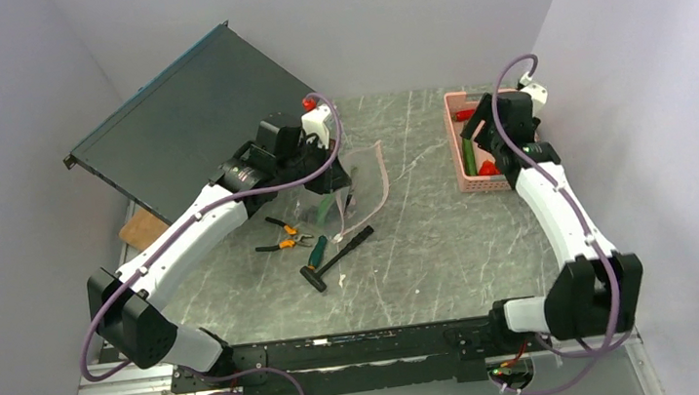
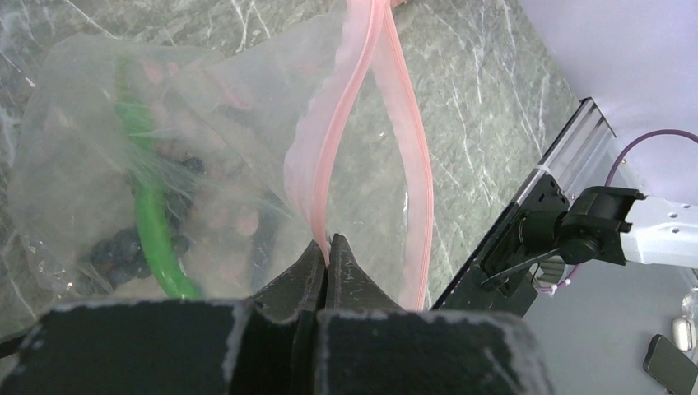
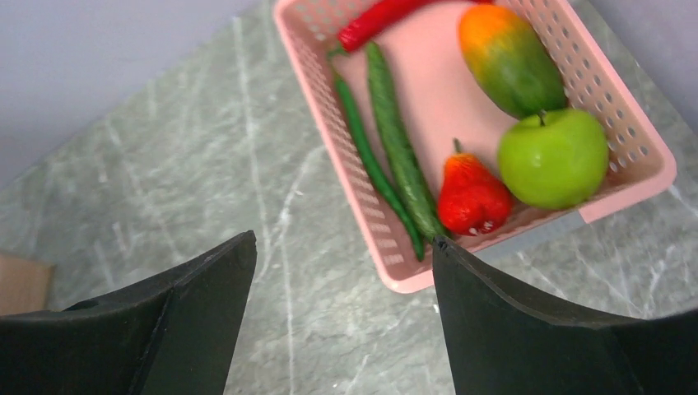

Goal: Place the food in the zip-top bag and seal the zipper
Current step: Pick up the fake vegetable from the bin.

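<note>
The zipper (image 2: 355, 66) of the zip-top bag (image 2: 82, 164) is pinched in the closed left claw (image 2: 327, 247). The right claw (image 3: 344, 243) is spread wide, empty, near the pink basket (image 3: 634, 148).

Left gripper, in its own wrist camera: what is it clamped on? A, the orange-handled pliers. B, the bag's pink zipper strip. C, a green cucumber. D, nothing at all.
B: the left gripper has its fingertips closed together on the pink zipper strip at the mouth of the clear zip-top bag.
</note>
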Motion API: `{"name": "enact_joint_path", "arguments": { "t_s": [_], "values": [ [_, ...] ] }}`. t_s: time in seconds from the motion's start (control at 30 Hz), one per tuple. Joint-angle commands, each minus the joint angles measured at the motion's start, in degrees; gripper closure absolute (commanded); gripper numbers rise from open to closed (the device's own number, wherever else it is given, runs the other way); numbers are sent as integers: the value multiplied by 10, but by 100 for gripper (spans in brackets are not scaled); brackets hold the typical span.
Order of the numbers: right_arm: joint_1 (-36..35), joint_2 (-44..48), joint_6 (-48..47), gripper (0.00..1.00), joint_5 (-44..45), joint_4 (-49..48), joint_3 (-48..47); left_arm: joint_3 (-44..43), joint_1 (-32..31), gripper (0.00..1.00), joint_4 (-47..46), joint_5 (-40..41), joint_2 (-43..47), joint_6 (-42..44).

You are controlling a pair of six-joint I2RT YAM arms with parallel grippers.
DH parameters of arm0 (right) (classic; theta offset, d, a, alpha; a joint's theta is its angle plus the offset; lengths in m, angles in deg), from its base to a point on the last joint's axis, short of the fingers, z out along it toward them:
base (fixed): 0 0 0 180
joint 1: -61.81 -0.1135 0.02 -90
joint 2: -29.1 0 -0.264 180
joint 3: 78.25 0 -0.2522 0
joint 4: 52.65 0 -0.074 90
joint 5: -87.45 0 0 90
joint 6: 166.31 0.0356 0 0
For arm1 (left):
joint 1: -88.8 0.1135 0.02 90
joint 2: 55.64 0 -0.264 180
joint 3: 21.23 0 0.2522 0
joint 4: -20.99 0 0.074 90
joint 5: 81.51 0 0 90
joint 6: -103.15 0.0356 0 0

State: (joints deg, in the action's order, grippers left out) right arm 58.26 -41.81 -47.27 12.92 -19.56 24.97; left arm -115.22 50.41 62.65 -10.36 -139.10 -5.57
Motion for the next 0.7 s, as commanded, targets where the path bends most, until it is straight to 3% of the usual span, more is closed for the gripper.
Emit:
{"name": "enact_joint_path", "arguments": {
  "t_s": [0.0, 0.2, 0.4, 0.67],
  "values": [
    [50, -68, 16, 20, -60, 15, -38, -18, -1, 100, -11, -15, -2, 3],
    [89, -200, -22, 25, -115, 14, -114, -19, -2, 100, -8, -13, -4, 4],
    [106, -362, -77, 40, -151, 62, -228, -20, -2, 100, -9, -18, -4, 4],
    [104, -481, -119, 41, -141, 84, -319, -22, -1, 100, -7, -22, -15, 4]
  ]
}}
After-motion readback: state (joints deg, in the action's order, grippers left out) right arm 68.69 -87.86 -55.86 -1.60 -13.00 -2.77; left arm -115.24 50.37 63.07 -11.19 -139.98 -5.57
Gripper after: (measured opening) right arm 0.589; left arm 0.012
